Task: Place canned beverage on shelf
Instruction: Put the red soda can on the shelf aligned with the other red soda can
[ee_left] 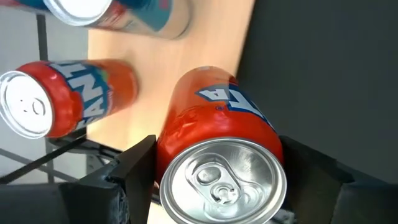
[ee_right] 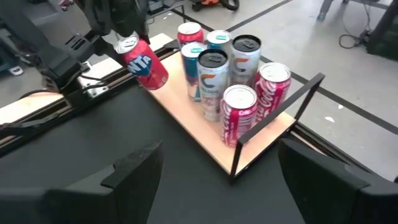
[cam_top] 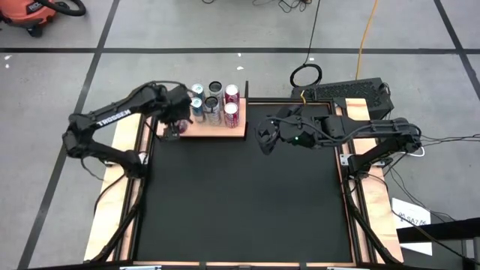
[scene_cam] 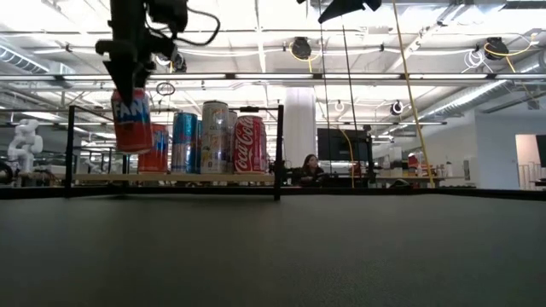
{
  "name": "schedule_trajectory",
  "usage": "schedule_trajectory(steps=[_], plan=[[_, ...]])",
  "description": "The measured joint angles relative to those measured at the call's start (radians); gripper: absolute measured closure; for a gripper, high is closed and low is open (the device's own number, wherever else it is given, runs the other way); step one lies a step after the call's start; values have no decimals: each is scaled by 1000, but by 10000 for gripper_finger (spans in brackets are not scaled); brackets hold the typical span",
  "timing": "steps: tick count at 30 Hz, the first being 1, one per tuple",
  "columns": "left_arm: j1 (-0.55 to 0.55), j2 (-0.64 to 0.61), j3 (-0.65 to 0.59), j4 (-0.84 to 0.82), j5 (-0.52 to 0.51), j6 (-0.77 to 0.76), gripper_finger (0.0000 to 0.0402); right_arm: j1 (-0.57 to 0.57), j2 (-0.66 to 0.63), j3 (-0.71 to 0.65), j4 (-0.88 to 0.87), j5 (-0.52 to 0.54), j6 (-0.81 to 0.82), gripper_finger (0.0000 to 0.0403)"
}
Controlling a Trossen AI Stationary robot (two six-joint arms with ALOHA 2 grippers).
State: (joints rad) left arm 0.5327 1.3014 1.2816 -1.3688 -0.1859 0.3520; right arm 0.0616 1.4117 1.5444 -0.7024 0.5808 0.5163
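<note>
Left gripper (scene_cam: 132, 85) grasps an orange Fanta can (scene_cam: 131, 119) above the light wooden shelf (ee_right: 186, 121).
Right gripper (ee_right: 217, 171) hangs released over the black table (cam_top: 247, 195).

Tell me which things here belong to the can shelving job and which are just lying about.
Job:
- Fanta can, held above the shelf by the left gripper
- wooden shelf
- cans already shelved

Lying about:
- right gripper, open, idle
- orange shop vacuum
- floor cables

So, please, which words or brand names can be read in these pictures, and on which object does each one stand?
"TROSSEN": on the left arm, high view.
"Coca-Cola": on the red can on the shelf.
"FAN", partly readable: on the orange can held by the left gripper.
"FANT", partly readable: on the orange can on the shelf.
Other cans' labels: too small to read.
</note>
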Motion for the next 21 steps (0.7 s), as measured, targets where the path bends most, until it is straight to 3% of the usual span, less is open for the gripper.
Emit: schedule_trajectory(steps=[8, 21], plan=[[140, 91, -1, 44, 0, 182, 130, -34, 0, 0, -19, 0, -2, 96], [247, 179, 2, 86, 25, 293, 129, -68, 0, 0, -61, -5, -5, 96]])
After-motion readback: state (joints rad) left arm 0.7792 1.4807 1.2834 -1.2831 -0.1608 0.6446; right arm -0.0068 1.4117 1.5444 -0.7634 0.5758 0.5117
